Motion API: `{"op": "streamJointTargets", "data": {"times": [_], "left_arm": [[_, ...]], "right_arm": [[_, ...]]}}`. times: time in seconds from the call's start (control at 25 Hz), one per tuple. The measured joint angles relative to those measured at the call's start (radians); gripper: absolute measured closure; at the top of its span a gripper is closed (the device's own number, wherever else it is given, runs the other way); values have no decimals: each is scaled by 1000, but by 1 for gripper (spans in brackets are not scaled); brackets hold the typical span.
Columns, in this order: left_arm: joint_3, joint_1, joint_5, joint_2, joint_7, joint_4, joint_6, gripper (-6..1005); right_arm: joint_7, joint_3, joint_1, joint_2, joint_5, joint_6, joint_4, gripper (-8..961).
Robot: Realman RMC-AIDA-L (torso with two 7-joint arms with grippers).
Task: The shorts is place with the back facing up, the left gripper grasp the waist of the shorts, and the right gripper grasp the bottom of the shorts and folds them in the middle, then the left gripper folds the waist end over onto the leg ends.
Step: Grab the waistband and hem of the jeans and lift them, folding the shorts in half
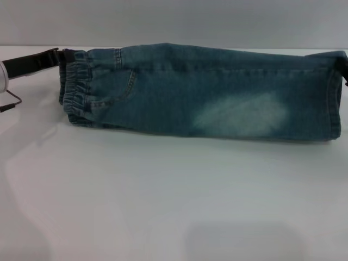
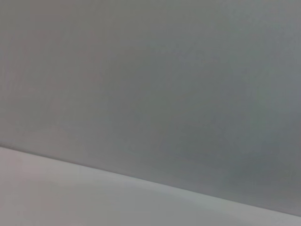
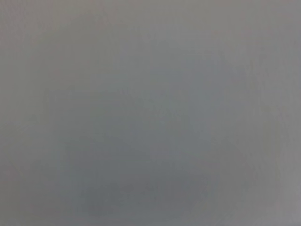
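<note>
The shorts (image 1: 206, 92) lie across the white table (image 1: 163, 206), folded lengthwise into a long band, with a back pocket seam and a pale bleached patch facing me. The ruffled elastic waist (image 1: 76, 89) is at the left. The bottom of the shorts, its stitched hem (image 1: 334, 95), is at the right. My left gripper (image 1: 61, 56) reaches in from the left edge and is shut on the waist's far upper corner. A dark sliver of my right gripper (image 1: 345, 73) shows at the picture's right edge, against the hem's far corner. Both wrist views show no cloth.
A grey wall (image 1: 174, 22) rises behind the table's far edge, close behind the shorts. The left wrist view shows that wall (image 2: 164, 84) and a strip of white table (image 2: 70, 197). The right wrist view shows plain grey only.
</note>
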Motion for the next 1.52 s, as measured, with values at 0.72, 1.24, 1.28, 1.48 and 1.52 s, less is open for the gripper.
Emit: {"op": "streamJointTargets", "data": {"times": [0.72, 1.24, 1.28, 1.48, 1.52], "left_arm": [[2, -4, -3, -6, 42, -7, -46, 950], [43, -6, -7, -13, 66, -25, -104, 950], [60, -6, -8, -14, 66, -25, -109, 917], [65, -6, -19, -14, 75, -25, -111, 754], [66, -4, -43, -14, 94, -25, -111, 714]], "right_arm": [[-9, -56, 67, -4, -7, 172, 33, 880], [-7, -127, 79, 2, -8, 276, 35, 868], [-6, -129, 79, 3, -8, 280, 35, 825], [-4, -128, 73, 3, -4, 282, 36, 622], [-4, -126, 71, 4, -4, 282, 36, 592]]}}
